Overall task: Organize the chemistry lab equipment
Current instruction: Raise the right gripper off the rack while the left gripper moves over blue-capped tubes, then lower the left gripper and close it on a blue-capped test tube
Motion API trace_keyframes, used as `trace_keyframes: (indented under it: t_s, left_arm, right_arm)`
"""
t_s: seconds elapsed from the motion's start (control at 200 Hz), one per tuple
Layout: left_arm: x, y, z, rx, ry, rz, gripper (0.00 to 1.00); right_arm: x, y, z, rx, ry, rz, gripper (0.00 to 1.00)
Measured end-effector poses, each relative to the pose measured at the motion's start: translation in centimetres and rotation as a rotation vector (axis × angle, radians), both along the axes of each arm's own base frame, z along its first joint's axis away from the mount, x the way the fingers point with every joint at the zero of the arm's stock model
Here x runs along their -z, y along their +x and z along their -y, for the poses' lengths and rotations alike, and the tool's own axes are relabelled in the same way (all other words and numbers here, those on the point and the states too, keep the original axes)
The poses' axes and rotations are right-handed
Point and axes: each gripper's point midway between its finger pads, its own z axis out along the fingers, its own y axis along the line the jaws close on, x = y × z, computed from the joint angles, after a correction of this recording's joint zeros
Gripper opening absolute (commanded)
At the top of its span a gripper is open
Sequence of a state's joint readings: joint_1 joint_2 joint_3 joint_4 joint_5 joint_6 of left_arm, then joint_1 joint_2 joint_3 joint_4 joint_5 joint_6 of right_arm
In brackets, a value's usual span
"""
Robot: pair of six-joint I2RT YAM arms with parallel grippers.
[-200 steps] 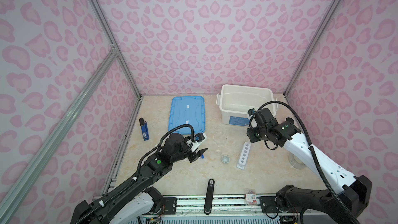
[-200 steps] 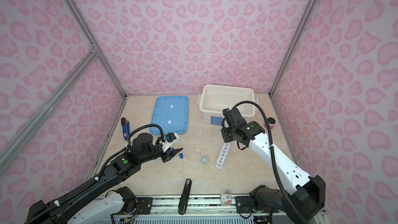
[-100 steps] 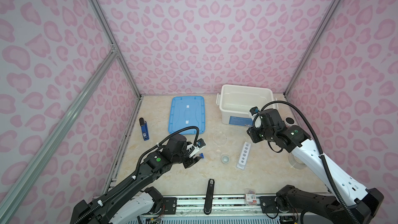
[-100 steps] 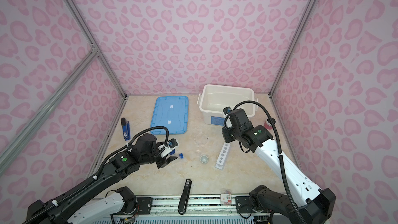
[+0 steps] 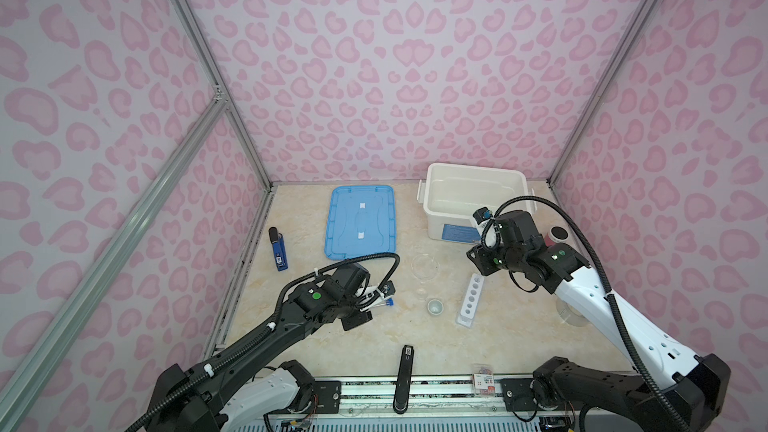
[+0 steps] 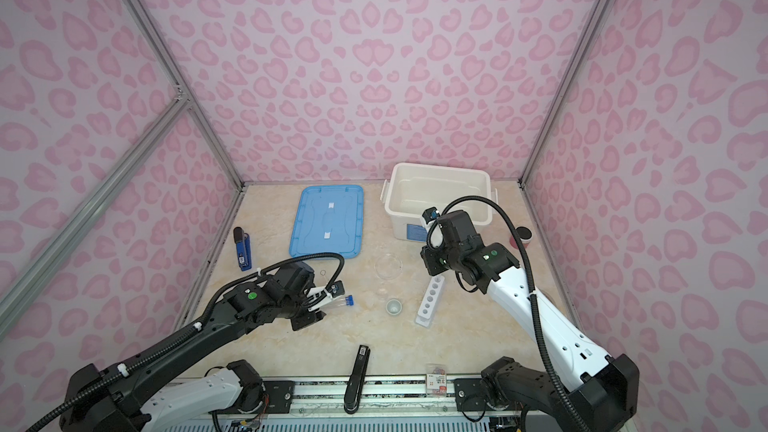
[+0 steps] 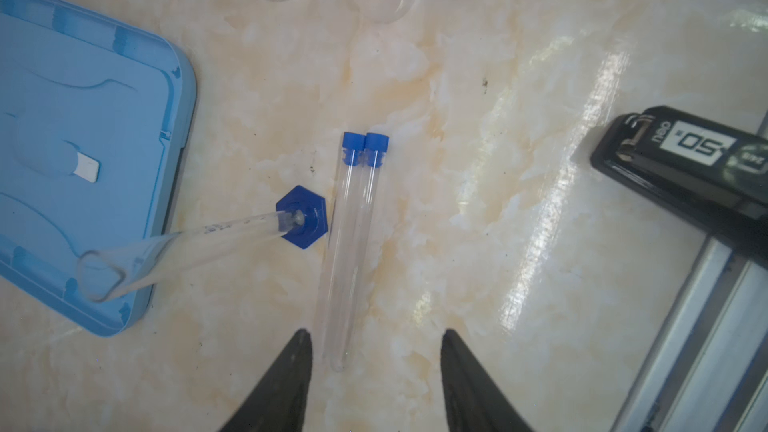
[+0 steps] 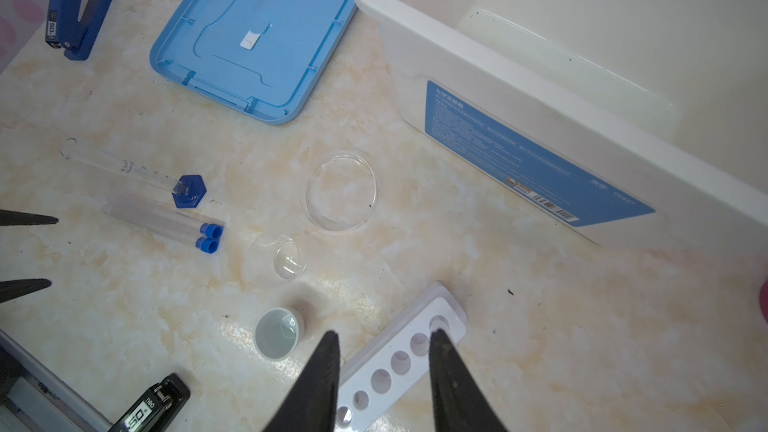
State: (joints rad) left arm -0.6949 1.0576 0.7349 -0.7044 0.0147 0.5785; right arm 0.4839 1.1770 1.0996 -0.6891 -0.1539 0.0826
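Two clear blue-capped test tubes [image 7: 353, 243] lie side by side on the marble table, their caps showing in both top views [image 5: 390, 302] [image 6: 350, 300]. My left gripper [image 7: 374, 334] is open just over their rounded ends, which sit beside one finger without being gripped. A small blue-based glass cylinder [image 7: 302, 216] stands upright next to the tubes. My right gripper [image 8: 384, 333] hangs open above the far end of the white holed rack [image 8: 399, 363] [image 5: 469, 301]. A tiny pale cup [image 8: 277, 332], a glass dish [image 8: 340, 191] and a small glass beaker [image 8: 284, 259] sit between the arms.
A white bin [image 5: 473, 172] stands at the back right and a blue lid [image 5: 360, 222] lies flat to its left. A blue-and-black stapler [image 5: 277, 249] lies near the left wall. A black stapler [image 5: 406, 371] lies at the front edge. A pink black-topped can [image 5: 559, 234] stands by the right wall.
My left gripper has come down and back toward the tubes' rounded ends, its jaws a little narrower. The right arm has shifted only a little, its gripper still over the rack.
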Motion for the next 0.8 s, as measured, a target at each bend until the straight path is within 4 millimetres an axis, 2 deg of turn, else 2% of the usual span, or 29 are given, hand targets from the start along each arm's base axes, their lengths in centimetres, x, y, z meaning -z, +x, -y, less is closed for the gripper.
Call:
trace_keyframes:
  t_s: [0.175, 0.335, 0.69, 0.71, 0.8]
  left_arm:
    - [2.0, -0.2, -1.3, -0.004, 0.085, -0.022, 0.41]
    - [3.2, -0.1, -1.6, -0.003, 0.133, -0.047, 0.39]
    - [4.7, 1.2, -1.3, 0.002, 0.193, -0.055, 0.37]
    - [4.7, 1.2, -1.3, 0.002, 0.194, -0.056, 0.33]
    - [4.7, 1.8, -0.9, 0.000, 0.194, -0.051, 0.32]
  right_arm:
    - [-0.3, 0.4, -0.3, -0.016, 0.022, 0.011, 0.37]
    - [0.1, 0.6, -0.2, -0.016, 0.034, 0.008, 0.37]
    - [-0.8, 1.1, -0.1, -0.028, 0.096, 0.019, 0.36]
    - [-0.8, 1.1, -0.1, -0.030, 0.101, 0.020, 0.36]
    - [-1.3, 1.2, -0.2, -0.036, 0.123, 0.031, 0.36]
